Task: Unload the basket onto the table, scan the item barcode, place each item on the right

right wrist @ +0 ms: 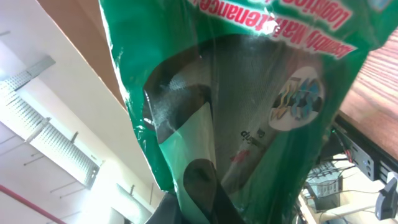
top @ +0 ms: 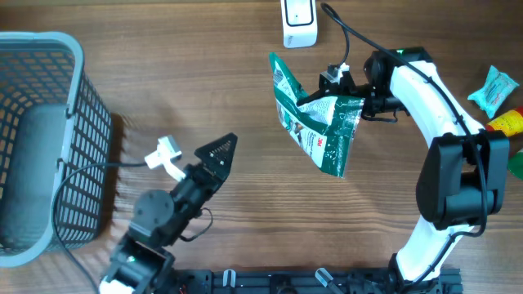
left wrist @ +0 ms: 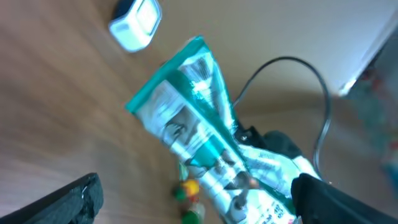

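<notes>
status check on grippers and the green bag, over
Left gripper open, empty. Right gripper shut on green bag, held aloft. Nothing between bag and white device.

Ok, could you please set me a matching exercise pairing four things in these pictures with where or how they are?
Things:
1 green packet
2 white scanner
3 grey basket
4 left gripper

Places or states:
A open and empty
B at the far edge, near the middle
C held in the right gripper
D at the left edge

Pairs: 1-C, 2-B, 3-D, 4-A
</notes>
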Controlling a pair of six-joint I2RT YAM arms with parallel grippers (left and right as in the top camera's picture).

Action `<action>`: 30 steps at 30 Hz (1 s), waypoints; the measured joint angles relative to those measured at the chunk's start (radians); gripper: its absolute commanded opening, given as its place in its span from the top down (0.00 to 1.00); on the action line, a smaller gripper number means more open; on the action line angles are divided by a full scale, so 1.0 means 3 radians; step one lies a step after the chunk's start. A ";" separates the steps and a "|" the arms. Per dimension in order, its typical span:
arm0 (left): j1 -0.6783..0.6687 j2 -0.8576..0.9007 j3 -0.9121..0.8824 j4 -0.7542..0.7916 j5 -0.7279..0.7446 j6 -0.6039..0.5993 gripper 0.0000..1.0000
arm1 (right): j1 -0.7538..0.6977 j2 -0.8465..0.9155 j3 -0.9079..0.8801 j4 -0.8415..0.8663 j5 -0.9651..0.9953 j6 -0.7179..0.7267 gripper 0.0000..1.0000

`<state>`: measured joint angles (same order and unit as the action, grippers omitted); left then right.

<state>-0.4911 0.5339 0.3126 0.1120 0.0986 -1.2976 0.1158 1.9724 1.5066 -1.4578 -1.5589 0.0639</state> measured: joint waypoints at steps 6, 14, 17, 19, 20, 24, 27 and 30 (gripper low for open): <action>0.0000 0.0000 -0.0636 0.0593 0.0075 -0.0593 0.00 | 0.0000 0.0000 0.0000 0.0013 0.0000 0.0139 0.96; 0.0000 0.0221 -0.0697 0.1247 -0.0064 -0.0752 0.00 | 0.0228 0.0000 0.0098 0.0212 0.0000 0.0463 0.96; 0.0000 0.0482 -0.0697 0.1645 -0.0088 -0.0861 0.00 | 0.0413 0.0000 0.0161 0.0668 0.0000 0.0781 0.96; 0.0000 0.0636 -0.0698 0.1839 -0.0090 -0.0935 0.00 | 0.0525 0.0000 0.0196 0.1155 0.0001 0.1123 0.96; 0.0001 0.0739 -0.0699 0.1977 -0.0098 -0.0958 0.00 | 0.0580 -0.0001 0.0215 0.1466 0.0000 0.1354 0.96; 0.0000 0.1097 -0.0704 0.2520 -0.0114 -0.1010 0.00 | 0.0813 -0.0003 0.0268 0.2754 -0.0001 0.2405 0.96; 0.0000 0.1292 -0.0703 0.2703 -0.0181 -0.1069 0.00 | 0.0941 -0.0006 0.0273 0.3737 -0.0003 0.3222 0.96; 0.0000 0.1488 -0.0703 0.2711 -0.0348 -0.1283 0.00 | 0.1041 -0.0006 0.0284 0.4504 -0.0001 0.3962 0.96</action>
<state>-0.4911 0.9802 0.1017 0.9253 -0.0059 -1.6825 0.4282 1.9705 1.5917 -0.1066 -1.5593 1.2526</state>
